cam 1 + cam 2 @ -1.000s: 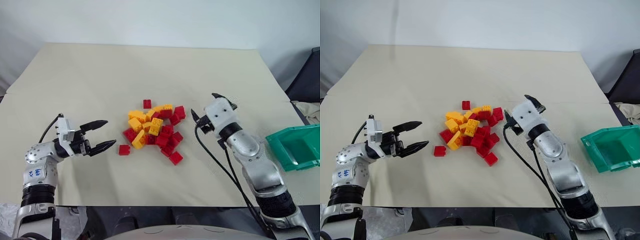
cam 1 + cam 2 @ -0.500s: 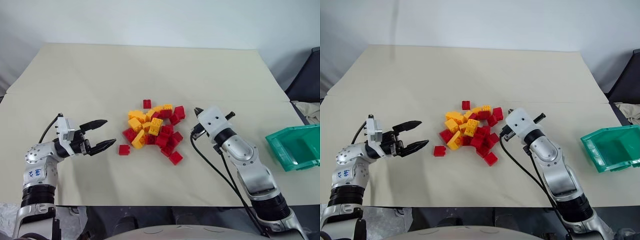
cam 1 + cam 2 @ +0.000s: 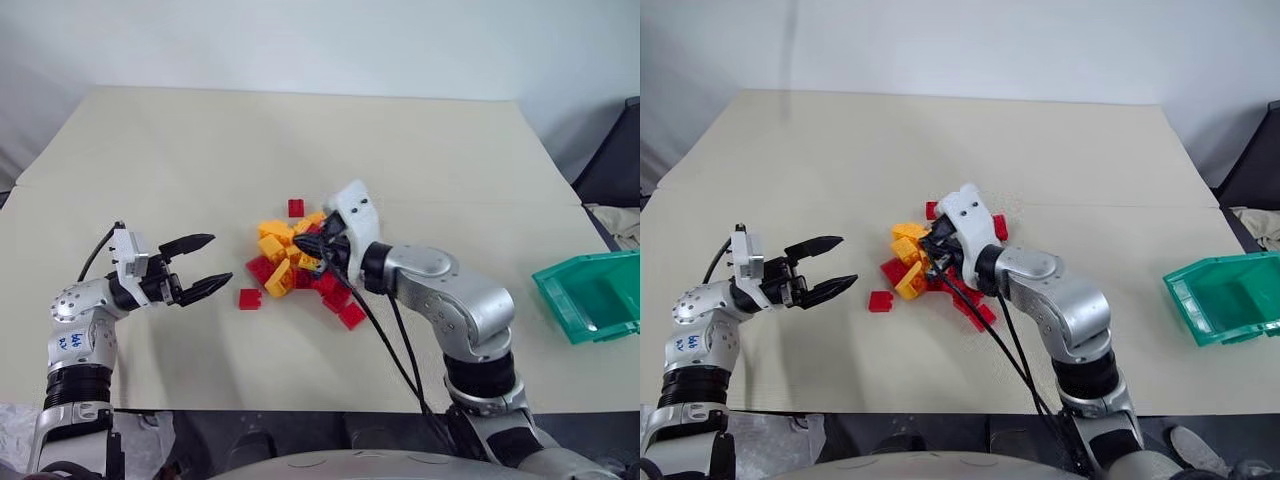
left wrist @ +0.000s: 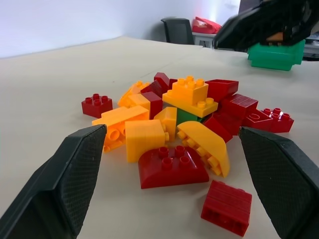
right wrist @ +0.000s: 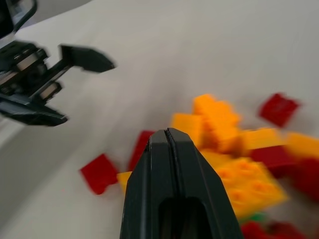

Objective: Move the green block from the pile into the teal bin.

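Peeking from the pile (image 3: 305, 255), green block (image 4: 188, 117) just under closed, empty right claw (image 5: 168, 135).

From the head we are looking forward and down over the bench (image 3: 200, 130) through two eyes set side by side; both are taking in the whole bench top, the pile (image 3: 305, 255) near its middle and the teal bin (image 3: 590, 295) at the far right edge. The left wrist camera is sitting low and close, facing right across the bench along the left tool (image 4: 174, 184), sharing the pile (image 4: 174, 124) and bin (image 4: 276, 55) with the head views. The right wrist camera is looking down along the shut right tool (image 5: 169, 144), very near the pile (image 5: 229, 144), facing left, and catching the left tool (image 5: 65, 84) too.
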Controlling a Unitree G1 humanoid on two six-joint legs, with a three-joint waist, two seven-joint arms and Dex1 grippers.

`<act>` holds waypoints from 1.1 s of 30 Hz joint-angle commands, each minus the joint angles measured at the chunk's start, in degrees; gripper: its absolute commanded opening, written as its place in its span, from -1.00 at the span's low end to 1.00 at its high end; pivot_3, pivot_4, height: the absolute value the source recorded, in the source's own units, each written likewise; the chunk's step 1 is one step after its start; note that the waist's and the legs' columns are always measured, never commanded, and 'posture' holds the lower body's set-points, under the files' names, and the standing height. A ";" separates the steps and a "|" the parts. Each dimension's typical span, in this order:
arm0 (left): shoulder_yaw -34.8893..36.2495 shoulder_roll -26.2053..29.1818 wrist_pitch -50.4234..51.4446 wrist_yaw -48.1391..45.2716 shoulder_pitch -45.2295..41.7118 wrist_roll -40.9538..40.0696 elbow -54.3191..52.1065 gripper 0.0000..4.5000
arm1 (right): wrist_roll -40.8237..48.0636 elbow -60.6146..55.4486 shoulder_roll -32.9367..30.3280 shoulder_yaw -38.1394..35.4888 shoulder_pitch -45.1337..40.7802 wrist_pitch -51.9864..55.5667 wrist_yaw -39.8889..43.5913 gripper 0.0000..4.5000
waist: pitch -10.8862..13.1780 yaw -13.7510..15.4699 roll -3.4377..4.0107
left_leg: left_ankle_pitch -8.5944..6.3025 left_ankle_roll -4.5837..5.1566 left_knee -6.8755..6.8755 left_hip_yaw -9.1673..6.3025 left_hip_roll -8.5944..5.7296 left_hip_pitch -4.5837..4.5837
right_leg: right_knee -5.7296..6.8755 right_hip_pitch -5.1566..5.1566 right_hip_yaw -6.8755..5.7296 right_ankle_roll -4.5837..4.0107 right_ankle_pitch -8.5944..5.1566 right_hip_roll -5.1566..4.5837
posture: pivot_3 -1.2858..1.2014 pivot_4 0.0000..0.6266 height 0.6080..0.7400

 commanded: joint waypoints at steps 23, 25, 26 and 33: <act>1.61 0.34 -1.08 -0.41 1.25 -0.87 -2.38 1.00 | -10.68 9.87 -8.44 1.18 1.35 -10.09 -6.33 -0.99 | -0.01 -1.47 -0.02 | 0.00 0.00 -0.09 -0.03 -0.01 -0.02 | -0.10 -0.01 -0.04 0.01 0.00 -0.03 | 0.03 -0.52 1.00; 1.56 0.26 -1.20 -0.49 1.05 -0.83 -2.18 1.00 | -9.79 8.09 -8.96 0.64 1.10 -9.56 -5.54 -0.99 | -0.01 -1.58 -0.02 | 0.00 0.00 -0.10 -0.01 0.00 0.01 | -0.08 -0.02 -0.01 0.01 0.00 0.01 | 0.03 -0.52 1.00; 1.57 0.25 -1.22 -0.53 1.04 -0.83 -2.17 1.00 | -9.37 7.34 -9.04 0.42 1.04 -9.25 -5.25 -0.99 | -0.01 -1.59 -0.01 | 0.00 0.00 -0.10 -0.01 0.02 0.01 | -0.08 -0.02 -0.01 0.01 0.00 0.03 | 0.03 -0.52 1.00; 1.12 0.09 -1.16 -1.72 1.11 -0.87 -2.35 1.00 | -0.52 -4.45 -14.51 -3.31 4.97 -6.90 4.18 -0.99 | 0.01 -1.32 0.01 | 0.00 0.00 -0.15 -0.05 0.03 -0.05 | -0.09 -0.02 -0.03 0.01 0.00 0.01 | 0.03 -0.52 1.00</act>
